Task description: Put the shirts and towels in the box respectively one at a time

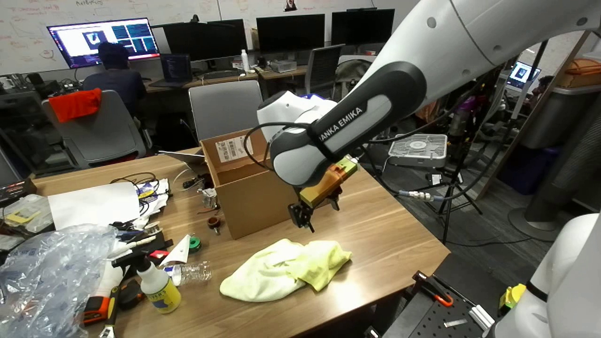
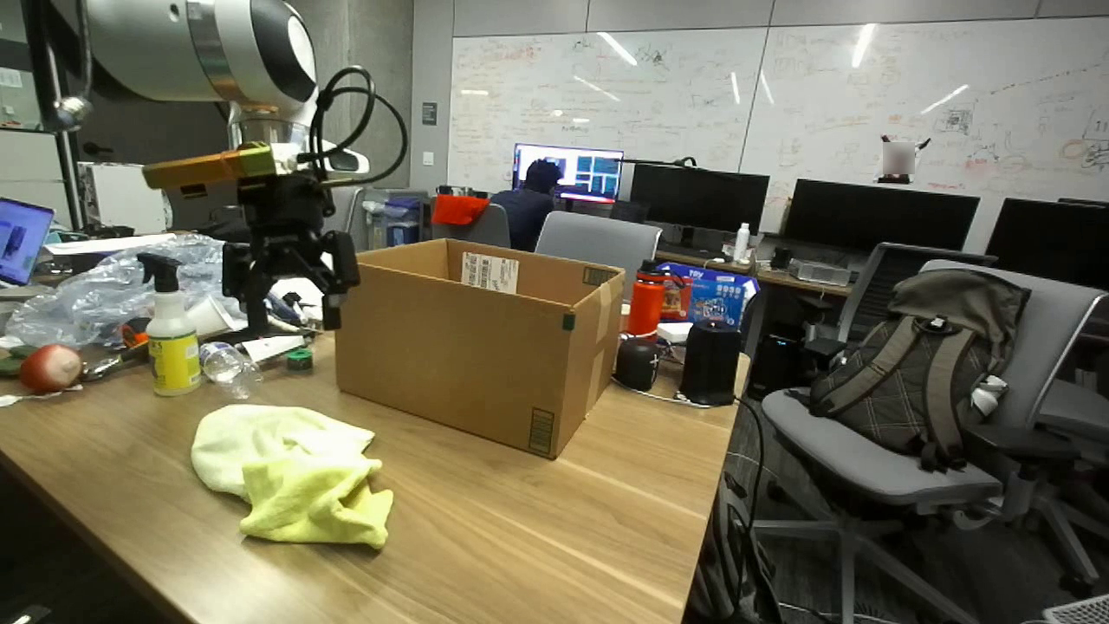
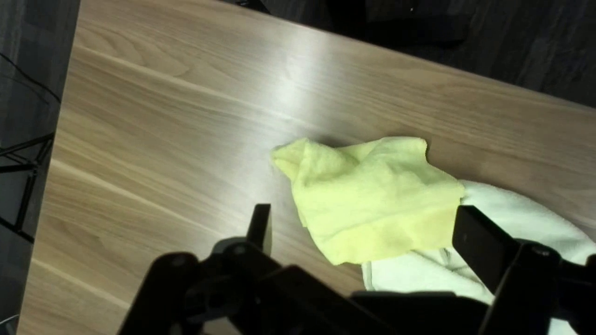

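A bright yellow cloth [image 1: 324,263] lies crumpled on the table, partly over a larger pale, whitish-green cloth [image 1: 258,277]. Both show in an exterior view as the yellow cloth [image 2: 321,503] and pale cloth [image 2: 230,442], and in the wrist view as the yellow cloth [image 3: 377,200] and pale cloth [image 3: 526,218]. An open cardboard box [image 1: 258,202] stands behind them; it also shows in an exterior view [image 2: 459,355]. Its floor is hidden. My gripper [image 1: 323,218] is open and empty above the table, between box and cloths, also seen in an exterior view [image 2: 295,328] and the wrist view [image 3: 363,218].
A spray bottle [image 1: 159,291], a clear plastic bottle [image 1: 195,272] and a green tape roll [image 1: 194,243] stand or lie beside the cloths. Plastic wrap [image 1: 51,277] and tools cover that table side. A black speaker [image 2: 712,362] and red bottle [image 2: 645,303] stand beyond the box.
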You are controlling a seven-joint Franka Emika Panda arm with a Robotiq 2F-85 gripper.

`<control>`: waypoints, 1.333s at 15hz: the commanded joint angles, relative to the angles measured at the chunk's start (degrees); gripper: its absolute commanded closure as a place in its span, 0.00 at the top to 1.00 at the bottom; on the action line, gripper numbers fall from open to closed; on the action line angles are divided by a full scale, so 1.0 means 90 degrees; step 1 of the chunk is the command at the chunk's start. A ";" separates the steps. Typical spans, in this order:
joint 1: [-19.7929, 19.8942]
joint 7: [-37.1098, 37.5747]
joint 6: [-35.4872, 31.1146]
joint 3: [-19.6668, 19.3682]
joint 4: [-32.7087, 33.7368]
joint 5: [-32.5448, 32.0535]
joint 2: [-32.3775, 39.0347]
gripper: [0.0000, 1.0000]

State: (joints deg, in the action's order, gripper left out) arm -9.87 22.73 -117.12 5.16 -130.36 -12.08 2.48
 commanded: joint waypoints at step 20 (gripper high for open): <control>0.0160 -0.0602 -0.3056 -0.0086 -0.1324 0.1004 0.1110 1.00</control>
State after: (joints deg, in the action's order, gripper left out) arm -9.02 18.38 -142.21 5.14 -142.25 -2.72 10.92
